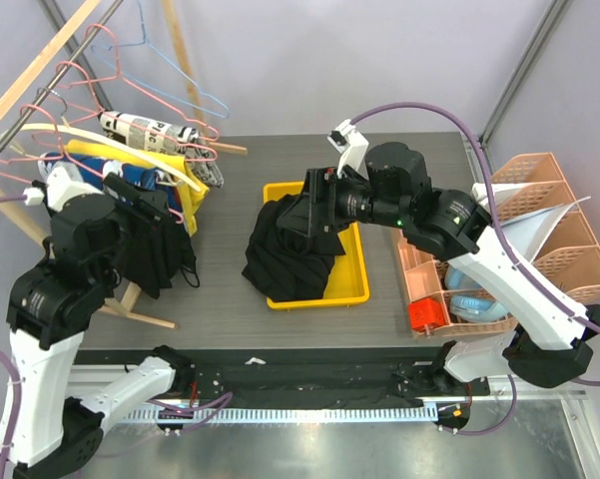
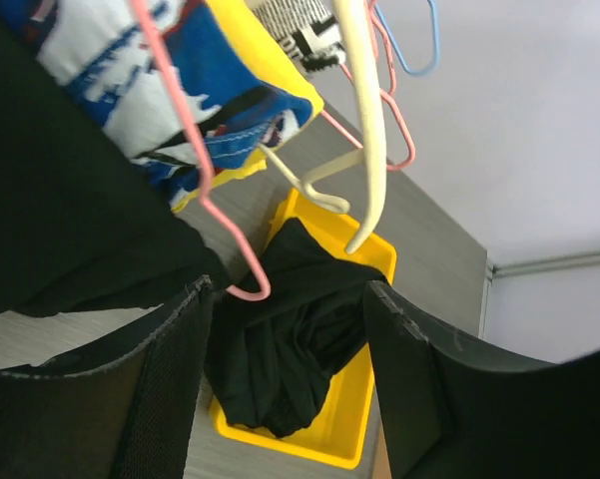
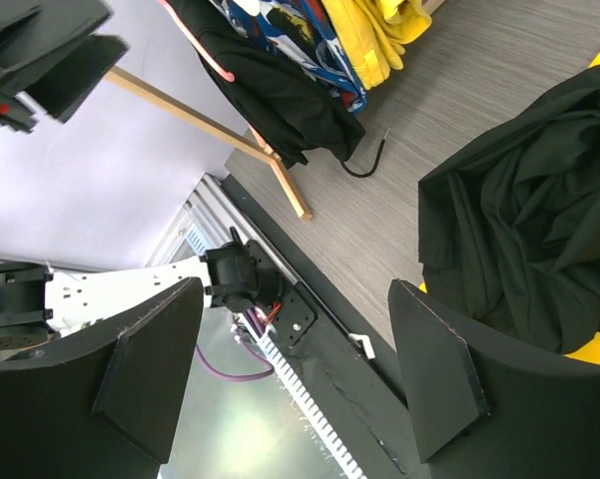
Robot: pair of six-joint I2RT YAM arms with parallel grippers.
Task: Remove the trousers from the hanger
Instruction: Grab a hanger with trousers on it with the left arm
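– Two black garments, by my count. Biggest first: the counter point(image 1: 230, 299) carries a wooden rack point(image 1: 40, 65) at its left end and a yellow tray point(image 1: 357, 274) in the middle.

– What sits in the tray?

– A black heap point(image 1: 290, 249), crumpled and spilling over the tray's left rim (probably trousers already taken off, though I cannot tell the cut).

– And what is left to do?

– The black trousers point(image 2: 70, 220) hang on the rack over a pink hanger point(image 2: 185, 130), just beside a blue printed garment point(image 2: 240, 100). They are not off it yet.

– The pincers?

– The left pincer point(image 2: 290, 294) is up at that hanger with its fingers spread. The hanger's lower bend shows in the gap, and the black cloth lies against one finger, but I see nothing pinched. The right pincer point(image 3: 297, 294) hovers over the heap in the tray, also spread and empty.

– How far along, then?

– I judge this pair barely begun. The cloth needs gripping and drawing off the hanger, and after that it presumably goes to the tray.
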